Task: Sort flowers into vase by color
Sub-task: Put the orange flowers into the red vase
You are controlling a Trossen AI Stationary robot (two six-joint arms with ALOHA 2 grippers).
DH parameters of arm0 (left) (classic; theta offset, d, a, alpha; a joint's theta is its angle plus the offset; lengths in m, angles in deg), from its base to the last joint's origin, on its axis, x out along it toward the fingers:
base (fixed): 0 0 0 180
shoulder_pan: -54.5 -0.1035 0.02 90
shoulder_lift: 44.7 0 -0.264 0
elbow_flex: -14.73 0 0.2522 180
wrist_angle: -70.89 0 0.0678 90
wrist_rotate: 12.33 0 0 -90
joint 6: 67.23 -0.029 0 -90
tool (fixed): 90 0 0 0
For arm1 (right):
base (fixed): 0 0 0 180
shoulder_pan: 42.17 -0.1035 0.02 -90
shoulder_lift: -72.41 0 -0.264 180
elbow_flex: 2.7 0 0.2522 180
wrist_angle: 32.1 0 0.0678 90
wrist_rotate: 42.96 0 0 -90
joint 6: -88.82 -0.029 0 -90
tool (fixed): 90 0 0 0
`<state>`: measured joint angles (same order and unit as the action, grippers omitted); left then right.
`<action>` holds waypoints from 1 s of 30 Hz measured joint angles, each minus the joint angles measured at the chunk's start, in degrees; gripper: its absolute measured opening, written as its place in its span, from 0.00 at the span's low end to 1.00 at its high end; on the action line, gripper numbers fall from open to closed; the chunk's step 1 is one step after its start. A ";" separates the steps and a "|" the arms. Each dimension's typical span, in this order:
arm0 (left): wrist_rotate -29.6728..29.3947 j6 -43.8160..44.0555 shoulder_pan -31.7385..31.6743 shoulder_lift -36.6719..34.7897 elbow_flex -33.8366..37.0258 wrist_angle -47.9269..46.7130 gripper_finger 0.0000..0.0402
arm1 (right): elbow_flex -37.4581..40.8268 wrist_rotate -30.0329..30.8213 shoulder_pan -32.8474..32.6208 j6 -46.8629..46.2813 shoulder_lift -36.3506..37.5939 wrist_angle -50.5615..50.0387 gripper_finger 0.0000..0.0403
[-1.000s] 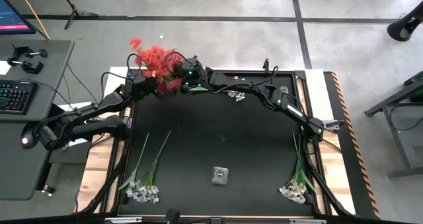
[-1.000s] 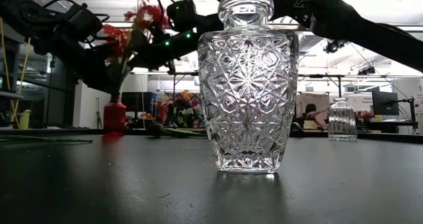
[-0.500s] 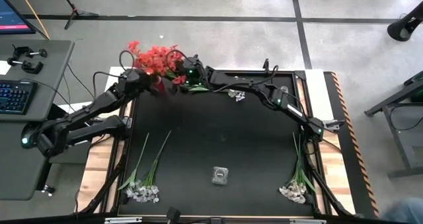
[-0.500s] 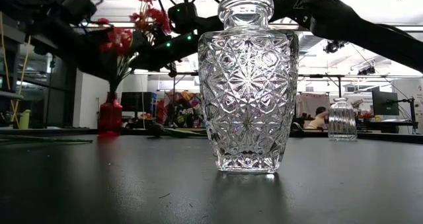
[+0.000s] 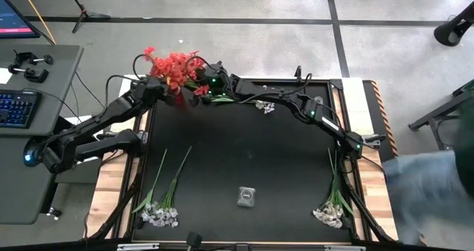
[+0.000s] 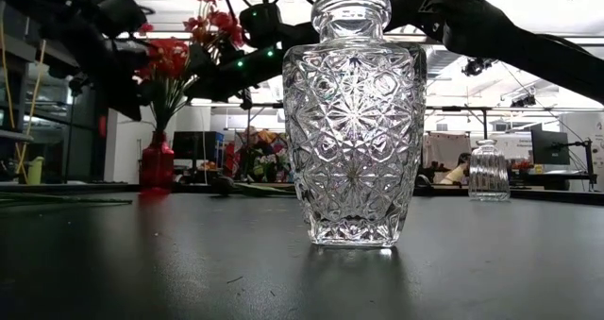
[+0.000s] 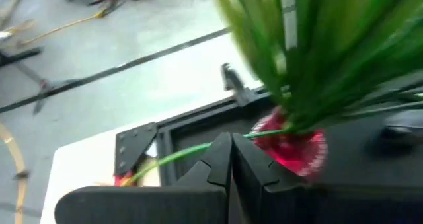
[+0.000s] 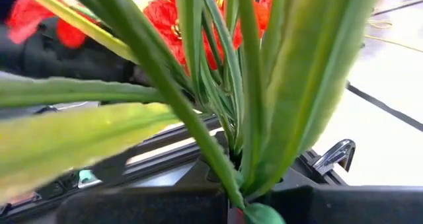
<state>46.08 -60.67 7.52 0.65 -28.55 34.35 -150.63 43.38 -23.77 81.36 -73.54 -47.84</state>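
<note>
Near clear vase (image 5: 246, 197): you see it standing mid-counter, between white flowers (image 5: 159, 215) on both sides.
Red flowers (image 5: 175, 64): standing in red vase (image 6: 158, 161), far-left corner.
Left gripper (image 7: 230, 159): jaws clenched beside that vase.
Right gripper (image 5: 205, 81): jaws grasping the stems.

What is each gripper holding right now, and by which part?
The right gripper clamps the red flowers by their green stems. The left gripper pinches one thin green stem.

Evenly lit from overhead; bright ceiling lights backlighting the low view, arms in silhouette. Sparkle on the cut-glass vase (image 6: 354, 122). Green stems (image 7: 317, 45) smeared in wrist views; blurred person (image 5: 433, 195) at right.
</note>
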 joint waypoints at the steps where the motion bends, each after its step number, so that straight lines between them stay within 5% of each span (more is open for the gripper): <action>1: -1.50 0.36 0.00 0.86 0.02 0.34 0.00 | 0.00 0.00 0.00 0.00 0.00 0.00 0.00; 8: -12.17 3.85 1.79 8.00 0.07 4.60 0.00 | 0.00 -1.44 0.00 0.00 0.00 0.02 0.00; 17: -15.21 5.51 2.37 8.85 2.79 14.68 0.00 | 0.00 -3.04 0.02 0.02 0.00 0.04 0.00; 26: -8.58 1.85 3.23 5.41 8.09 20.71 0.00 | 0.00 -3.39 0.00 1.43 0.00 0.04 0.00; 30: 2.78 -3.75 1.98 5.55 12.11 28.93 0.00 | 0.00 -3.84 0.00 1.49 0.00 0.05 0.00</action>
<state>48.87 -64.42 9.50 6.20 -16.43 63.28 -150.63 39.55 -23.77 82.84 -73.54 -47.79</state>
